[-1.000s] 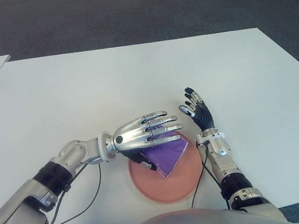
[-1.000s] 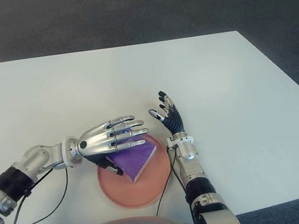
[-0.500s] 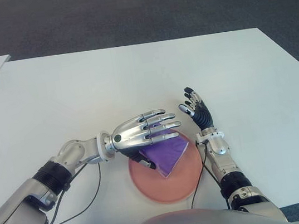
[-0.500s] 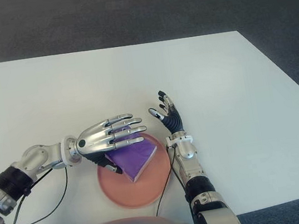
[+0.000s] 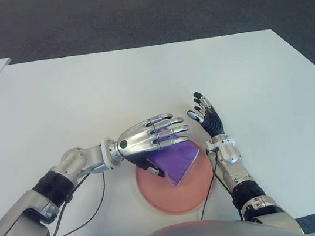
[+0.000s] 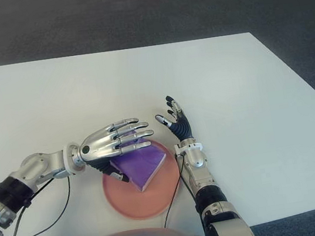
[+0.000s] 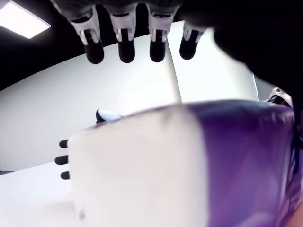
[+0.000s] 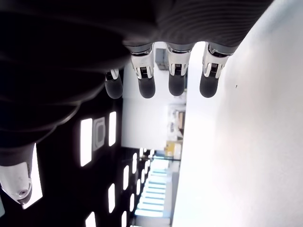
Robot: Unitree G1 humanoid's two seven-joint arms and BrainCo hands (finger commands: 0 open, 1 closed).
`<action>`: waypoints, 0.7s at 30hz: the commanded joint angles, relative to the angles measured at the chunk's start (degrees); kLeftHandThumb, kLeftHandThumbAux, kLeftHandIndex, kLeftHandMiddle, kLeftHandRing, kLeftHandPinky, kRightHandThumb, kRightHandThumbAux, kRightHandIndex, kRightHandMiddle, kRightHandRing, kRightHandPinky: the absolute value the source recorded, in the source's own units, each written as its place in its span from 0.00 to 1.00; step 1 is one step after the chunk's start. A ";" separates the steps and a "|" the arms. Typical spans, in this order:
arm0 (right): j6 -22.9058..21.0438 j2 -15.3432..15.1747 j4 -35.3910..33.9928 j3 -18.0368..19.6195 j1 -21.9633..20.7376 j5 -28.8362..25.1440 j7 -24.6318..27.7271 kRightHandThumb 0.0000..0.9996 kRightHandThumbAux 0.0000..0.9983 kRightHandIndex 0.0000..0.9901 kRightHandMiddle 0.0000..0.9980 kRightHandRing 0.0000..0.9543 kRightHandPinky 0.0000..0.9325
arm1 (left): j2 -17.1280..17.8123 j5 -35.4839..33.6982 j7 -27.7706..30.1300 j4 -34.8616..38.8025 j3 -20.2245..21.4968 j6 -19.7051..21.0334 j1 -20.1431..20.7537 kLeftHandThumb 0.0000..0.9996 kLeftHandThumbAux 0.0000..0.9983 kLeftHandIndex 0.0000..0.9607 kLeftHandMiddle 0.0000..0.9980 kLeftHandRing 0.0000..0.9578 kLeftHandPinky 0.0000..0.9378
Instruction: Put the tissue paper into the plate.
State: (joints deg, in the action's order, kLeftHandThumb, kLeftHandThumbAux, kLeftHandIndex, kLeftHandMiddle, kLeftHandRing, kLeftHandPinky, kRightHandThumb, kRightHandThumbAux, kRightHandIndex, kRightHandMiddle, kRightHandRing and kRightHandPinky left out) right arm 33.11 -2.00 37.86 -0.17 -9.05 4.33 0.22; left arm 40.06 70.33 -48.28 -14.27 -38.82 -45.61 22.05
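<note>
lying under the left hand [image 5: 149, 140], the tissue paper [image 5: 177, 159], a purple pack with a pale end face, sits tilted in the plate [image 5: 181, 194], one corner propped toward the plate's far rim and the rest sloping down into the dish. the left hand's fingers [image 5: 168, 129] are stretched out nearly straight above the pack's upper edge, and in the left wrist view the fingertips [image 7: 125, 49] hang clear of the pack [image 7: 189, 165], which fills the space below the palm. the thumb shows dark beneath the palm against the pack's near edge; whether it presses the pack i cannot tell. so the hand reads as spread and letting go, not clamped on anything.

the right hand [image 5: 206, 119] shows just beside the plate on the side away from the left arm, fingers spread and holding nothing, over the bare white table [image 5: 83, 93].

the step in hand looks like the release: the pack is already inside the plate's rim. the next move calls for lifting the left hand up and away from the pack without dragging it, since the thumb side is close enough to catch an edge and tip the leaning pack over the rim.
</note>
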 commanded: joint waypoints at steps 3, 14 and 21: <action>-4.48 1.04 0.80 -0.34 4.26 -0.71 0.54 0.00 0.53 0.00 0.00 0.00 0.00 | -0.49 -4.27 1.99 -0.52 1.23 -2.88 -1.71 0.03 0.39 0.00 0.00 0.00 0.00; -13.40 1.92 -11.56 -1.21 9.56 -1.13 0.81 0.00 0.54 0.00 0.00 0.00 0.00 | -1.99 -20.89 11.38 -1.54 5.29 -10.18 -4.03 0.06 0.39 0.00 0.00 0.00 0.00; -15.32 3.33 -9.51 -0.21 8.49 -4.53 2.82 0.00 0.57 0.00 0.00 0.00 0.00 | -0.87 -40.28 25.38 0.60 8.46 -11.84 -4.84 0.08 0.39 0.00 0.00 0.00 0.00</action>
State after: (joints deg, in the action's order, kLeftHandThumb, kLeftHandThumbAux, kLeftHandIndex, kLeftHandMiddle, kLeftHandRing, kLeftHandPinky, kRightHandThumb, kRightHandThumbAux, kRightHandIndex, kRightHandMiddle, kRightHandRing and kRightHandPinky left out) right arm 21.19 0.41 23.74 -0.98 -1.51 1.82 2.00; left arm 38.09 38.20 -29.35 -14.75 -32.23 -57.51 17.97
